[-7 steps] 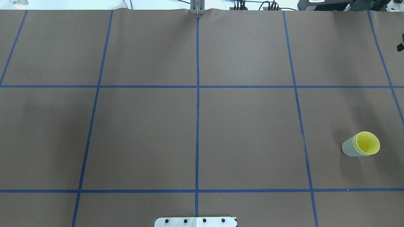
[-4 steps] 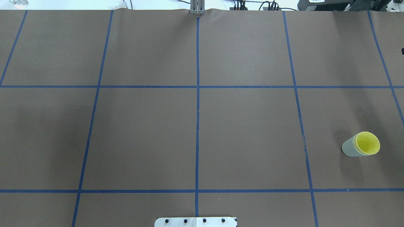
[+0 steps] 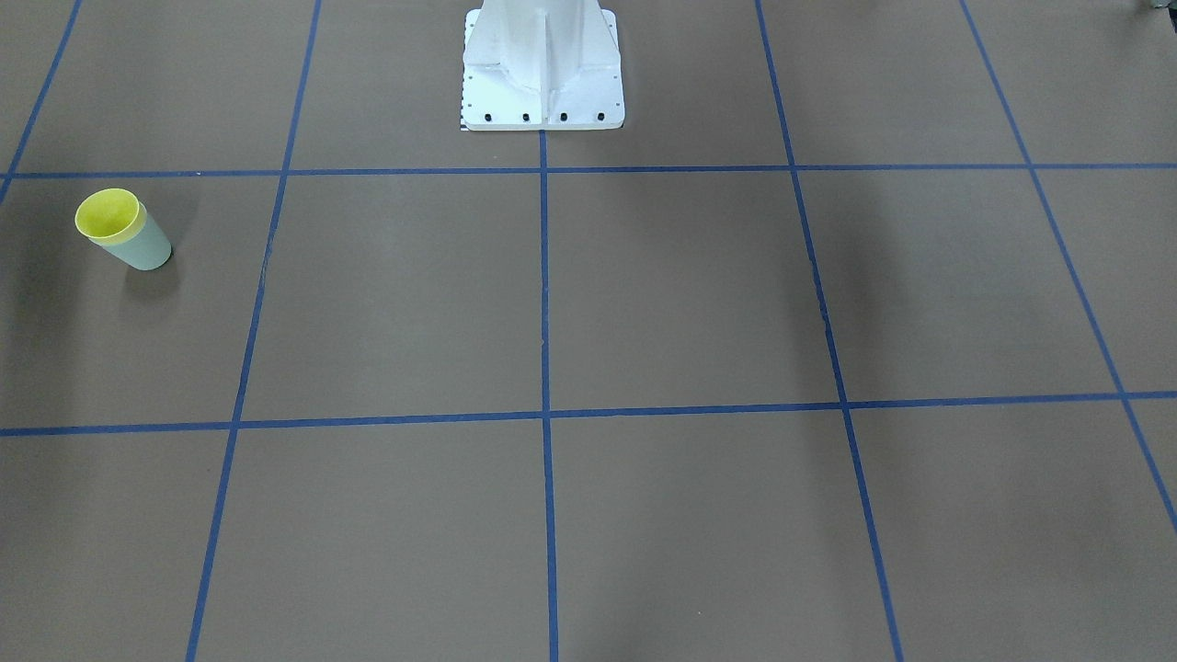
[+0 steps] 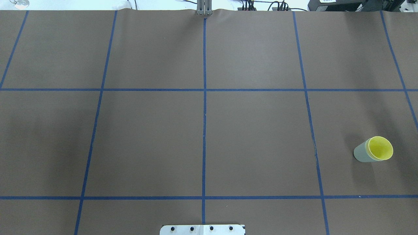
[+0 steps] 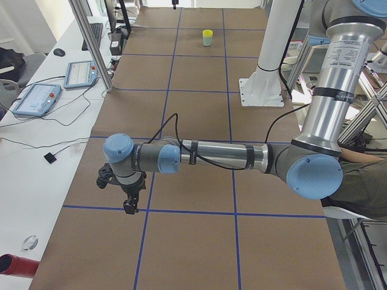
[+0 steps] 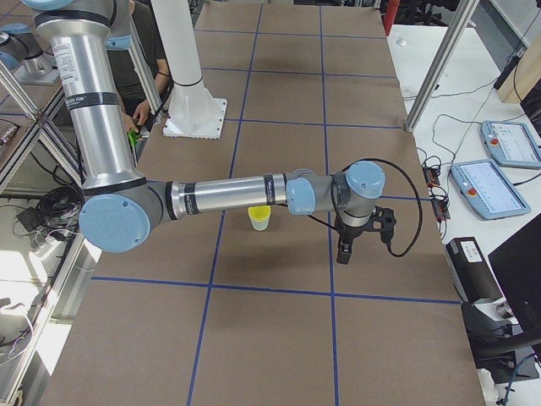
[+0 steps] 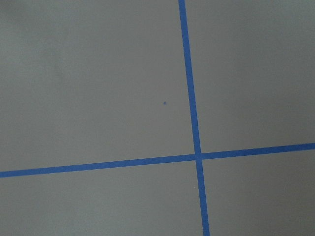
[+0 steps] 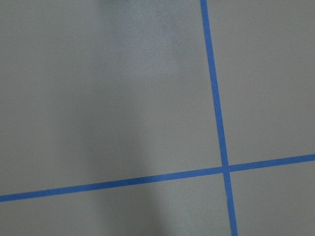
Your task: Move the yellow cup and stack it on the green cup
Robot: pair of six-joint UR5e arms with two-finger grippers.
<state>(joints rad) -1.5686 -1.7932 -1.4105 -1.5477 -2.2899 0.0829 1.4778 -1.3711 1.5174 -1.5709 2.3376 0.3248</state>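
Observation:
The yellow cup (image 4: 380, 148) sits nested inside the green cup (image 4: 360, 154), and the pair stands upright at the right of the table. The stack also shows in the front view, with the yellow cup (image 3: 108, 213) in the green cup (image 3: 145, 250). Neither gripper touches the cups. My left gripper (image 5: 129, 205) shows only in the exterior left view, hanging over the table's left end, far from the cups. My right gripper (image 6: 344, 252) shows in the exterior right view, a little beyond the stack (image 6: 259, 217), and at the top edge of the exterior left view. Both are open.
The brown table cover (image 4: 254, 137) carries a grid of blue tape lines. The robot's white base plate (image 3: 542, 92) stands at the table's near middle edge. Tablets and cables (image 6: 499, 161) lie on the white side bench. Both wrist views show only bare cover and tape.
A dark part of the right arm at the overhead view's right edge has slid out of view. The shadow at the left has drifted leftward. The cups have not moved.

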